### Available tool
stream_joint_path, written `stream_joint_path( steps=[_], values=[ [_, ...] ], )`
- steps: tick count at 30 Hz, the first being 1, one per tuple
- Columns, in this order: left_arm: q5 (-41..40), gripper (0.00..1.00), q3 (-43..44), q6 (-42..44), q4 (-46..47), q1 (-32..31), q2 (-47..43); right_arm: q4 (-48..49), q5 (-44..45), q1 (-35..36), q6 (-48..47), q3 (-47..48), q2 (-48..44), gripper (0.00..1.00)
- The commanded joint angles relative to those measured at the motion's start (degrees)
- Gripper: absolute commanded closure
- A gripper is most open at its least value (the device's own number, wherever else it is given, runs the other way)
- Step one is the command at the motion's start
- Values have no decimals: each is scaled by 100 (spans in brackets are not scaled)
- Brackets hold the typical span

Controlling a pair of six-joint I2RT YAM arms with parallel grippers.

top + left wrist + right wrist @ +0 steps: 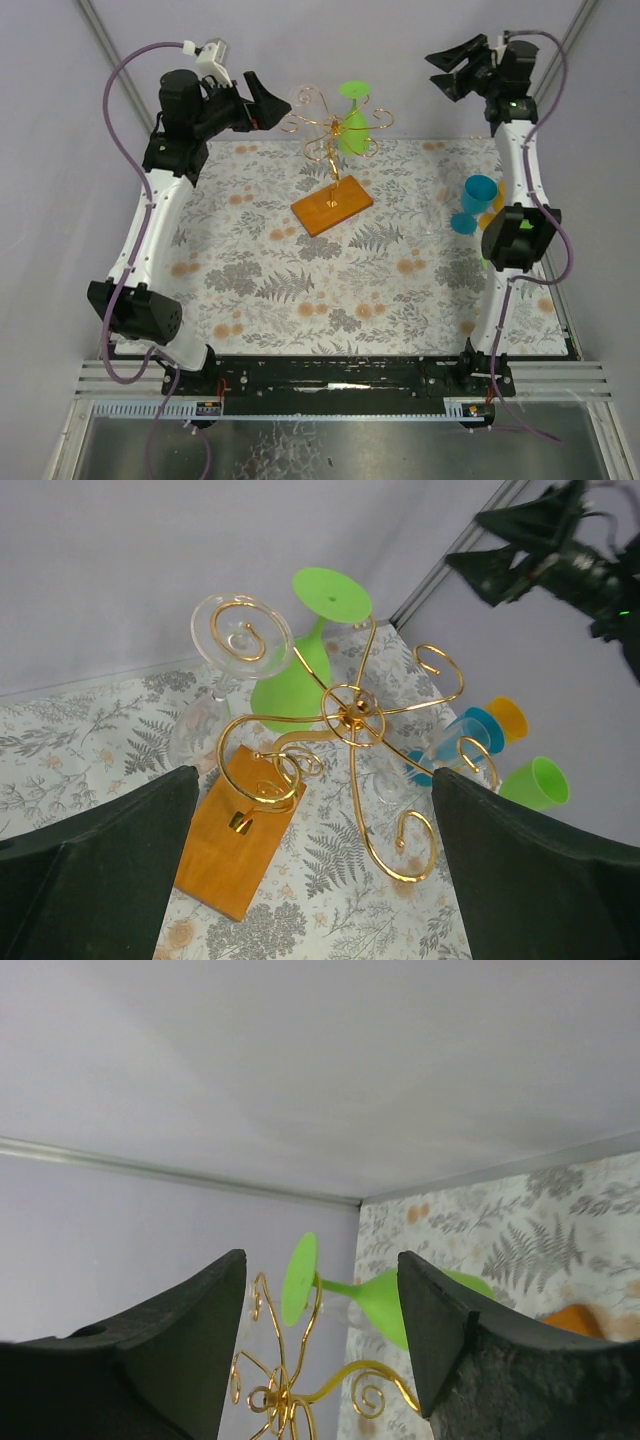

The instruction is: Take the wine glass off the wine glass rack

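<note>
The wine glass rack (330,135) is gold wire with scrolled arms on an orange base (332,208) at the back middle of the mat. A green wine glass (352,125) hangs upside down from one arm, and a clear wine glass (235,640) hangs from the arm beside it. My left gripper (272,108) is open and empty, raised just left of the rack; its view looks down on the rack (352,715) and the green glass (300,670). My right gripper (440,68) is open and empty, high at the back right, facing the green glass (400,1295) and the rack (280,1390).
A blue cup (478,195), an orange cup (497,203) and a clear glass stand at the right by my right arm. The left wrist view also shows a green cup (535,780) there. Grey walls close the back and sides.
</note>
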Motion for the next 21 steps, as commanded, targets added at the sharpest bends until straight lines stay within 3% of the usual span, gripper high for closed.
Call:
stream_joint_path(
  steps=[1, 21],
  values=[
    [45, 0, -241, -59, 590, 104, -518, 26, -526, 408, 679, 636, 338, 33],
    [217, 0, -631, -63, 434, 131, -928, 181, -467, 1035, 718, 690, 718, 45]
  ],
)
